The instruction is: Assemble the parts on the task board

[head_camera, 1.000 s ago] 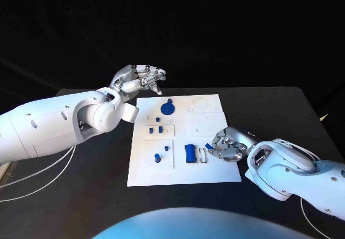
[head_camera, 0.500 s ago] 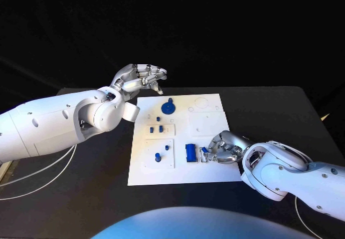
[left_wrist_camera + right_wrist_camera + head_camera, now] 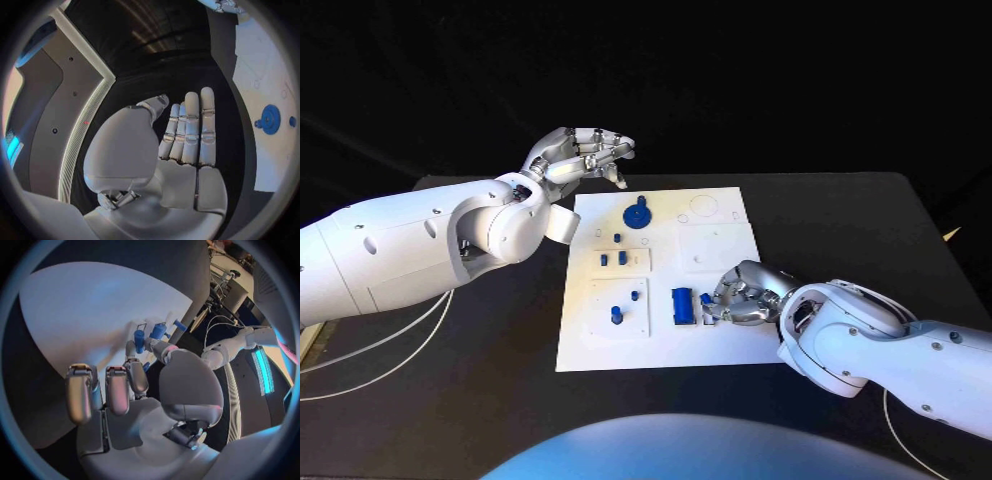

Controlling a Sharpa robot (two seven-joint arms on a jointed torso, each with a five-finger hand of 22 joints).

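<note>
The white task board (image 3: 733,345) lies mid-table. On it are a blue disc (image 3: 638,216), three small blue pieces (image 3: 612,260), two blue pegs (image 3: 615,317) and an upright blue block (image 3: 681,305). My right hand (image 3: 750,296) is low over the board's right half, just right of the block. It pinches a small blue part (image 3: 708,298) between thumb and a finger; in the right wrist view that part (image 3: 145,367) is partly hidden by the fingers (image 3: 133,371). My left hand (image 3: 581,155) hovers above the board's far left corner, its partly curled fingers (image 3: 190,130) holding nothing.
White cables (image 3: 387,350) trail over the table's left side beneath my left arm. The black table (image 3: 848,215) shows right of the board. Empty outlined recesses (image 3: 704,208) mark the board's far right part.
My right hand has slid a little left across the board toward the blue block, carrying the small part. My left hand has stayed put.
</note>
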